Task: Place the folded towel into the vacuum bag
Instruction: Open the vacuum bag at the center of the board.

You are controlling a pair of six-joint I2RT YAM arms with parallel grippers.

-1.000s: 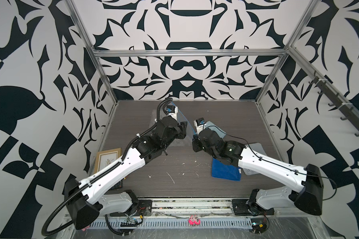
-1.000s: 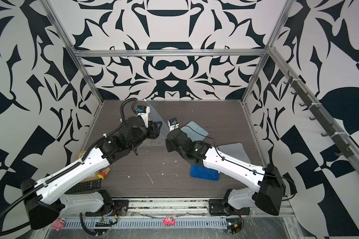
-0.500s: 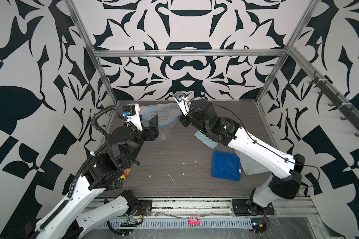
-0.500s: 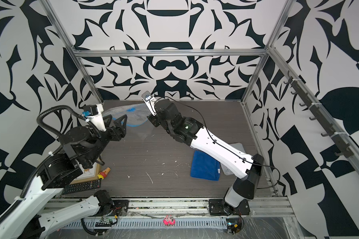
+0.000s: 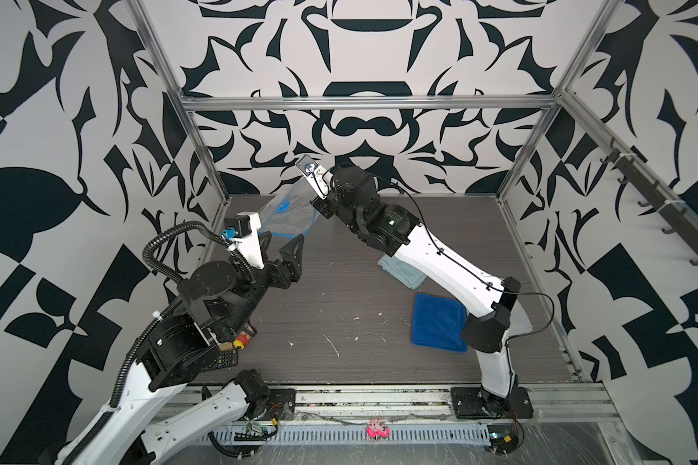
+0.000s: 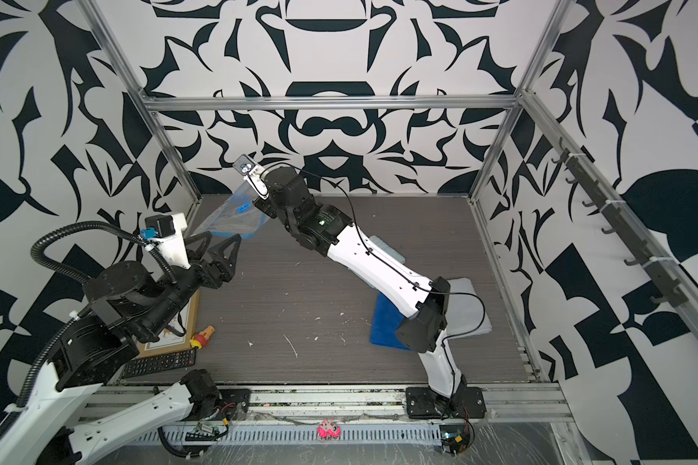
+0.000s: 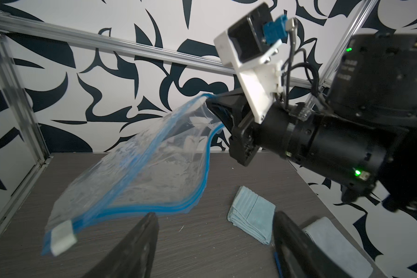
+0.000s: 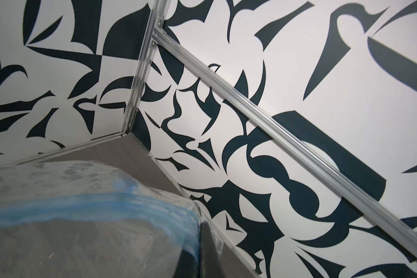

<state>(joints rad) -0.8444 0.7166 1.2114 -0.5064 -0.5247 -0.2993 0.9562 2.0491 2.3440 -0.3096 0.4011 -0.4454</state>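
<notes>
The vacuum bag (image 5: 289, 213) (image 6: 230, 221) is clear, crinkly plastic with a blue zip strip. It hangs tilted over the table's far left corner. My right gripper (image 7: 208, 101) (image 8: 200, 240) is shut on one end of the bag (image 7: 149, 168). The other end, with a white slider (image 7: 63, 237), sags toward the table. My left gripper (image 5: 283, 241) (image 6: 220, 239) (image 7: 216, 216) is open and empty, just short of the zip edge and not touching it. A pale blue folded towel (image 5: 403, 271) (image 7: 250, 214) lies on the table under the right arm.
A dark blue towel (image 5: 438, 322) and a grey towel (image 6: 466, 306) lie at the right. A picture frame (image 6: 182, 326), a remote control (image 6: 158, 362) and a red and yellow toy (image 6: 202, 336) sit at the near left. Aluminium posts and patterned walls close in the table.
The right arm has carried the bag from the table's middle up toward the far left corner. The left arm has drawn back to the left, and its jaws have opened wider.
</notes>
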